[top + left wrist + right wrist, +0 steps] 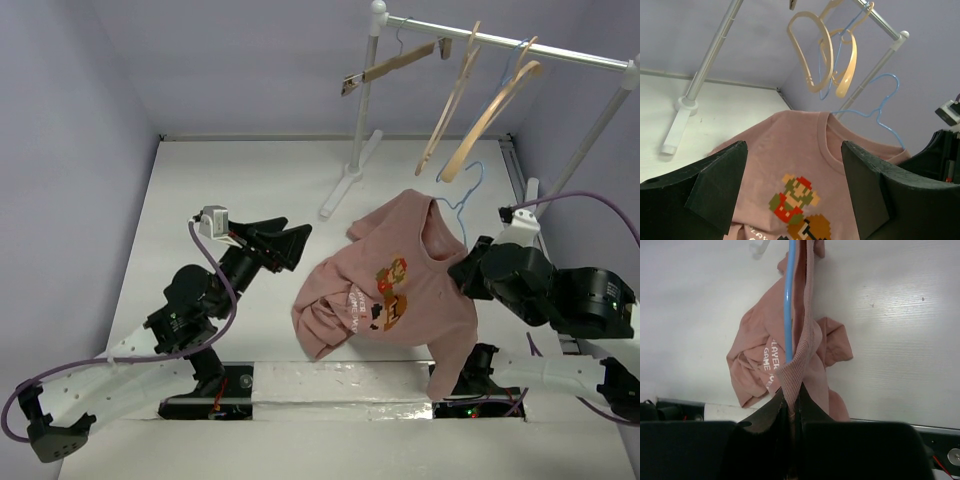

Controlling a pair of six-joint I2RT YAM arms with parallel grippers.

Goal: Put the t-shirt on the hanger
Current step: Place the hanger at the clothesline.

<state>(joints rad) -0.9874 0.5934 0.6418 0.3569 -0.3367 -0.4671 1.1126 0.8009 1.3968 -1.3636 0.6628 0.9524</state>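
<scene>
Jaws of right gripper (792,399) clamp t-shirt (756,365) collar; left gripper (792,172) gapes wide.

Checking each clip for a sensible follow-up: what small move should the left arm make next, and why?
Probably ease the left gripper forward and close on the t-shirt's free shoulder. Its jaws stand open and empty facing the chest print, while the right gripper is shut on the collar beside the hanger wire, the cloth hanging bunched.

Pink printed shirt (400,290) hangs crumpled, hem bunched on the table (250,180), blue wire hanger (788,300) protruding from its collar.
</scene>
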